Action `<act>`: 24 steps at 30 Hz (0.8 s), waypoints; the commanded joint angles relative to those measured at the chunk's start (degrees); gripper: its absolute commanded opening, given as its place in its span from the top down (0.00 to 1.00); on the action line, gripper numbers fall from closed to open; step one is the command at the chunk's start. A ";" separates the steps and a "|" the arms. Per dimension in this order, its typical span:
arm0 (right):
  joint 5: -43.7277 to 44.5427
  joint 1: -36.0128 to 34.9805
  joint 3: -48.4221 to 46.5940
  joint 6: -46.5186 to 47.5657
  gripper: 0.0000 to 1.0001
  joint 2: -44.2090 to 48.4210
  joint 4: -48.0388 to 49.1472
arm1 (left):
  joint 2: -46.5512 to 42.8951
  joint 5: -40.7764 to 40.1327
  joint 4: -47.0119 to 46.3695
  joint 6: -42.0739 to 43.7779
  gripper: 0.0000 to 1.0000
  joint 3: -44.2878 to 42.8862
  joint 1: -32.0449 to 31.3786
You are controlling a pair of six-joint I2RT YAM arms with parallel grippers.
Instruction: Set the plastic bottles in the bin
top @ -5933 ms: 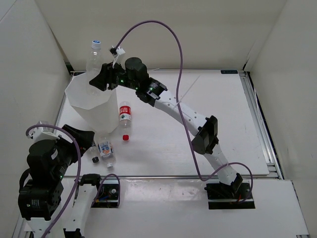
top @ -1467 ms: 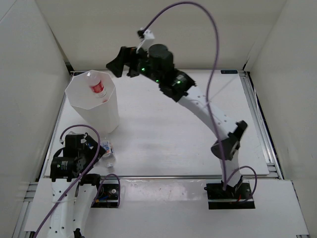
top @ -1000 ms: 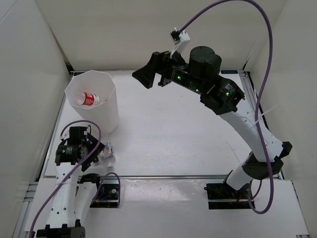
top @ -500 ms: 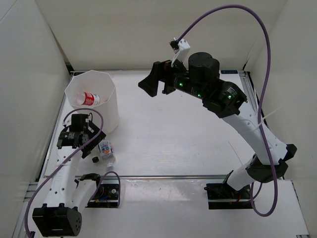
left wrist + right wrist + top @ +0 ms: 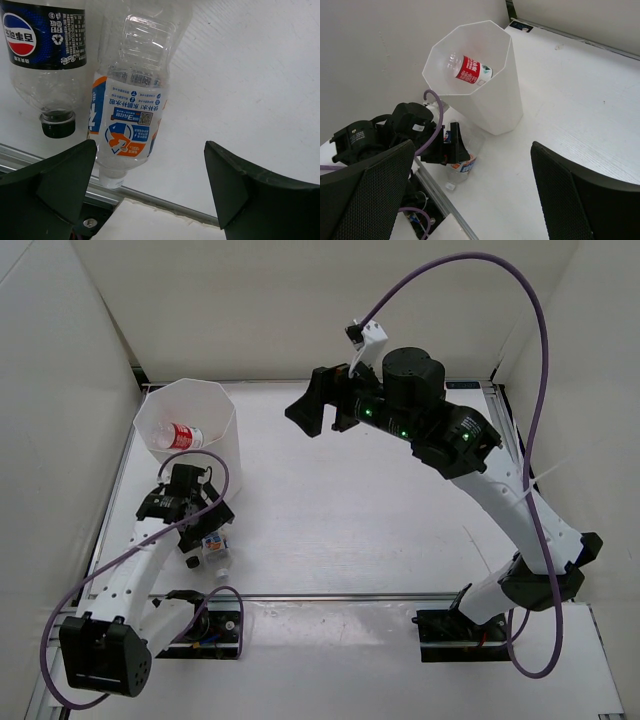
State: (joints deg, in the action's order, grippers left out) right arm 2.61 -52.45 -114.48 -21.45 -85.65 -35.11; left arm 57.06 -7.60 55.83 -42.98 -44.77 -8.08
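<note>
Hovering over the blue-white labelled bottle (image 5: 132, 115), the left gripper (image 5: 150, 146) is spread wide and empty; the bottle lies on the table (image 5: 350, 520), in line between its fingers. A black-capped Pepsi bottle (image 5: 45, 50) lies just beside. The bin (image 5: 505, 100) nearby holds the red-labelled bottle (image 5: 472, 69). The right gripper (image 5: 325, 410) is raised, wide, empty.

White link shells and black joint housings on left arm (image 5: 130, 565) and right arm (image 5: 520, 510); black bases (image 5: 465, 625). Purple cable (image 5: 465, 255) on each. Green lights (image 5: 365, 412) on right wrist, white plug block (image 5: 368, 335) on top. Left gripper (image 5: 150, 170) and right gripper (image 5: 470, 165): matte black wedge fingers, the right ones mesh-textured.
</note>
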 commanded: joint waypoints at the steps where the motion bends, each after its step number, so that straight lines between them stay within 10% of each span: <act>1: 0.20 1.55 0.92 1.59 0.00 2.50 0.48 | 1.29 -0.93 -1.17 -1.66 0.00 2.40 -0.54; 18: -1.38 4.63 1.54 2.12 0.00 4.79 -2.67 | 3.41 -2.96 -2.92 -11.59 0.00 9.17 -3.96; 24: -1.38 5.16 1.54 2.12 0.00 4.79 -3.30 | 1.75 -2.42 -3.54 -13.27 0.15 10.41 -5.81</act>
State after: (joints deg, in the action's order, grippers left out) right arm 1.41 -47.70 -112.18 -20.53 -82.11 -38.17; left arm 60.60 -9.82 53.47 -54.68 -34.85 -13.08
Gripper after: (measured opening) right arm 0.998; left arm 0.891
